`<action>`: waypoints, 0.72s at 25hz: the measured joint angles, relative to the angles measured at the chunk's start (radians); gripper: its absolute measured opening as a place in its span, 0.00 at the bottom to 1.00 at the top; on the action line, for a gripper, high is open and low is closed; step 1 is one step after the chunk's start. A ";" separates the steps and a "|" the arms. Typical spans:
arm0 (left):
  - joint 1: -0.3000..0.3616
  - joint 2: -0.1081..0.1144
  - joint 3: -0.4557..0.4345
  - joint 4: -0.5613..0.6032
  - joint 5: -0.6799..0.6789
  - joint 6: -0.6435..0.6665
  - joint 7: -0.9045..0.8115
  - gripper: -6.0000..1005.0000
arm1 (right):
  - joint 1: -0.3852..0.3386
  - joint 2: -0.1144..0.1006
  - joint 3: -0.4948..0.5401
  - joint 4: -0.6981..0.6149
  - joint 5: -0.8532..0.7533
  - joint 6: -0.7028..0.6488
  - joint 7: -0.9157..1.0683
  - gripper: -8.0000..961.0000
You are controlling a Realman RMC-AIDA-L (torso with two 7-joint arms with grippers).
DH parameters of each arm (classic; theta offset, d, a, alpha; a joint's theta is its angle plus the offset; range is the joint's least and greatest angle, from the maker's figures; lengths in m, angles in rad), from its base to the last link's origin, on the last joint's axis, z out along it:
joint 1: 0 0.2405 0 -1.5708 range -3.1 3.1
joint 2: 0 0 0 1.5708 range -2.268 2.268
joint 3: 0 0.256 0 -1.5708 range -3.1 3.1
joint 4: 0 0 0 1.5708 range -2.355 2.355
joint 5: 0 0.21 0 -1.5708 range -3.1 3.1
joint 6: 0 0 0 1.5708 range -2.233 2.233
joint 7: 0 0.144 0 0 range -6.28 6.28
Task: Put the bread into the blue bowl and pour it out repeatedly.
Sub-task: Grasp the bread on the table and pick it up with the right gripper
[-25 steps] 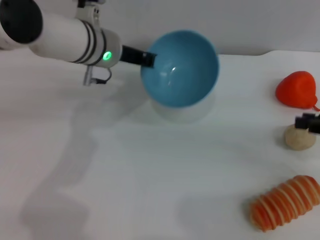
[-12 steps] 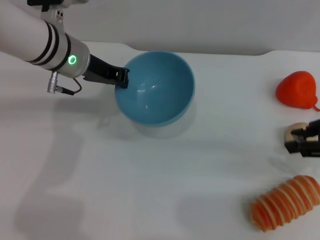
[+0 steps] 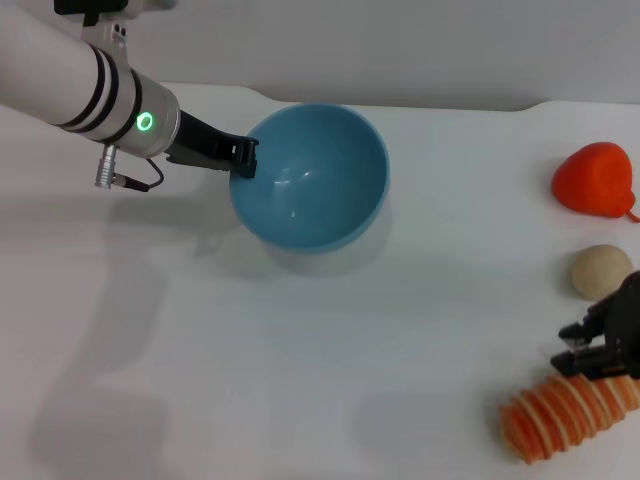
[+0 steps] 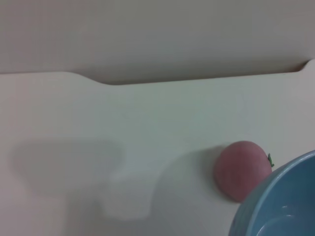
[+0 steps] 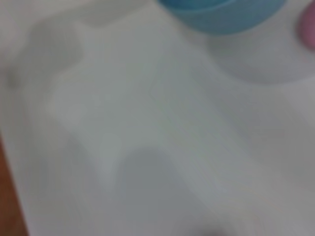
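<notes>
White table (image 3: 330, 360) fills the head view, with a pale wall behind its far edge. At the far left, the left gripper (image 3: 243, 157) has its jaws pinched on the left rim of the blue bowl (image 3: 310, 175), holding it tipped so that its glossy, empty inside faces the camera; the white arm with a green light runs back to the upper left corner. The left wrist view shows only an arc of the bowl's rim (image 4: 275, 201) and, past it, a round reddish thing beside the bowl. At the lower right edge, the right gripper (image 3: 603, 347) hangs right over the far end of the bread (image 3: 565, 415); its jaws are partly open. The bread lies on the table at the near right, well apart from the bowl, slanting with its right end farther from the camera. Just beyond the gripper sits a small beige ball (image 3: 600, 270), and farther back a red strawberry-shaped toy (image 3: 594, 178). The right wrist view shows blurred table with the bowl's underside (image 5: 221, 12) at its edge.
</notes>
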 joint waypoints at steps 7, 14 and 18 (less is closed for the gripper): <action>-0.004 -0.003 -0.001 0.000 0.020 0.020 0.000 0.01 | 0.029 0.008 -0.090 0.051 -0.065 0.038 0.046 0.43; -0.004 -0.008 -0.001 0.001 0.022 0.038 0.001 0.01 | 0.041 0.006 -0.172 0.038 -0.057 0.041 0.144 0.56; -0.003 -0.011 -0.001 0.005 0.022 0.047 0.011 0.01 | 0.051 0.007 -0.226 0.046 -0.058 0.040 0.174 0.61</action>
